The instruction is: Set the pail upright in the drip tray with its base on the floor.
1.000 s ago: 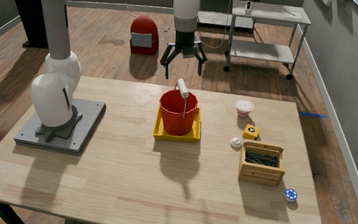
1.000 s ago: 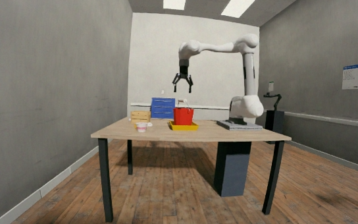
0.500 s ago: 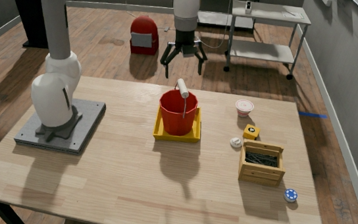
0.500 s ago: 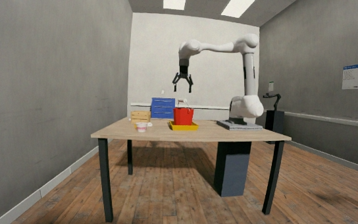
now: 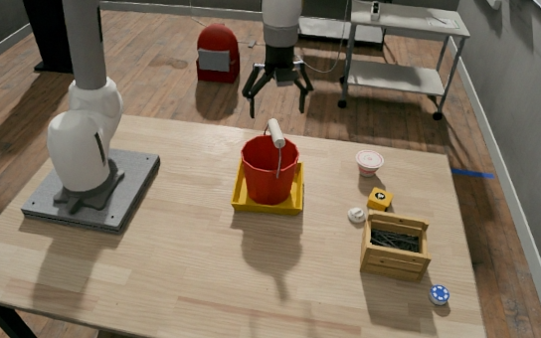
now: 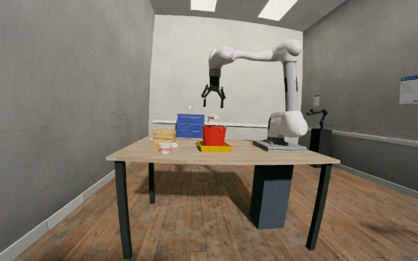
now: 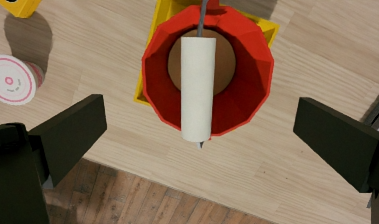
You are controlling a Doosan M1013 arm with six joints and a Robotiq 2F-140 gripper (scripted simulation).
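Note:
The red pail [image 5: 269, 171] [image 6: 213, 135] [image 7: 250, 95] stands upright in the yellow drip tray [image 5: 240, 195] [image 6: 215, 147] [image 7: 160, 12] in the middle of the table. Its wire handle stands up with the white grip [image 5: 275, 132] [image 7: 197, 90] above the rim. My gripper [image 5: 277, 101] [image 6: 213, 100] [image 7: 200, 113] is open and empty, well above the pail and clear of the handle.
A pink-and-white cup [image 5: 369, 162] [image 7: 12, 79], a yellow cube [image 5: 380, 199], a small white knob [image 5: 356, 215], a wooden crate [image 5: 394, 245] and a blue-and-white disc [image 5: 439, 294] lie to the right. The arm's grey base plate [image 5: 134, 184] is on the left.

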